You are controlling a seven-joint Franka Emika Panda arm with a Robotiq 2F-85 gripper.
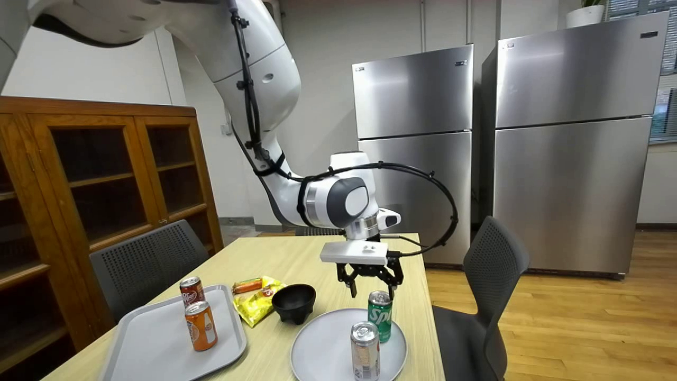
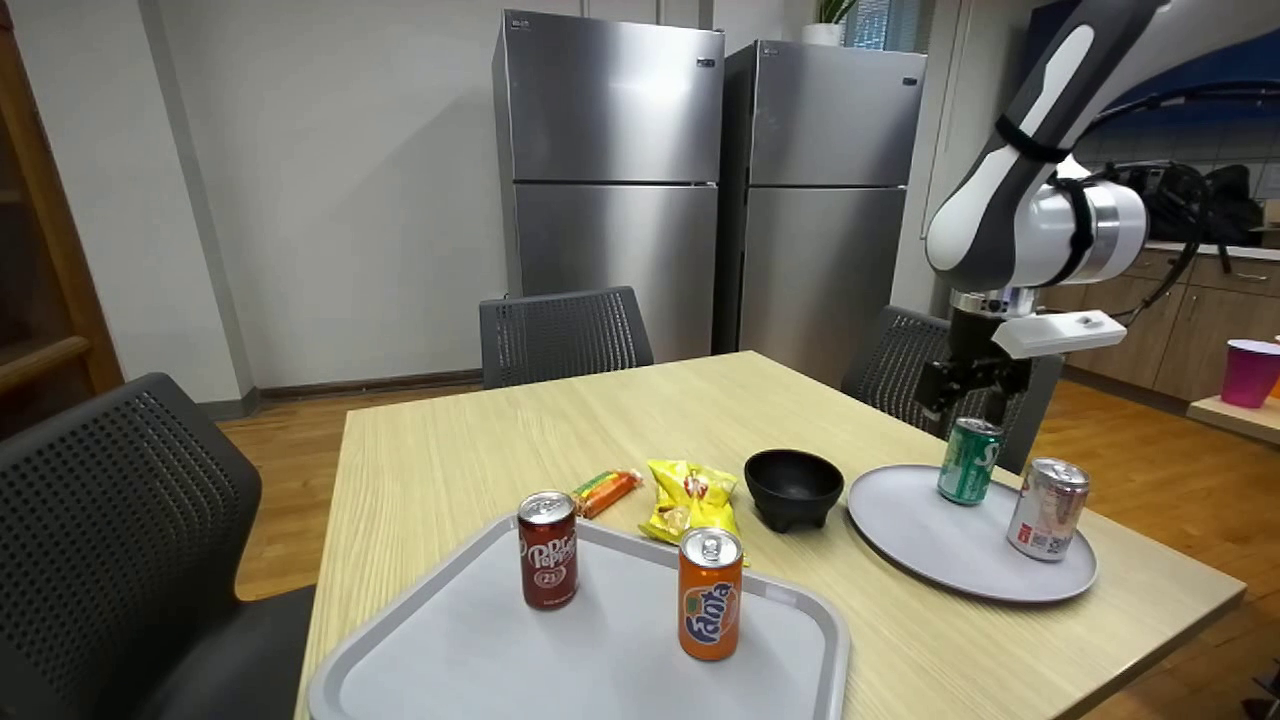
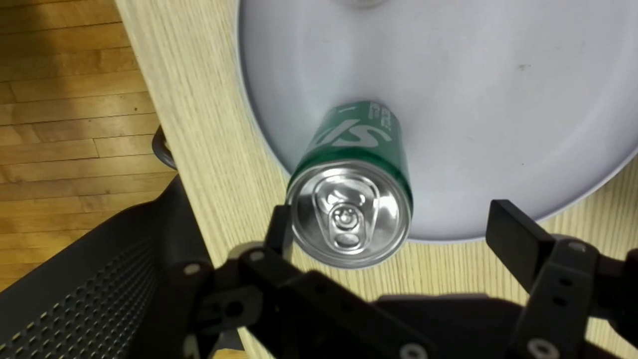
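Enclosed by off-white walls (image 2: 320, 180); floored in honey-toned wooden boards (image 1: 576, 317); furnished with a pale wood table (image 2: 560, 420), dark perforated-back chairs (image 1: 494, 262), a glass-fronted cabinet (image 1: 146, 185) and two tall steel refrigerators (image 1: 412, 95), softly gleaming in the light; topped, on one, by a potted plant (image 1: 585, 16) near a blind-covered window (image 1: 666, 114); fitted elsewhere with wooden kitchen cupboards (image 2: 1225, 310).
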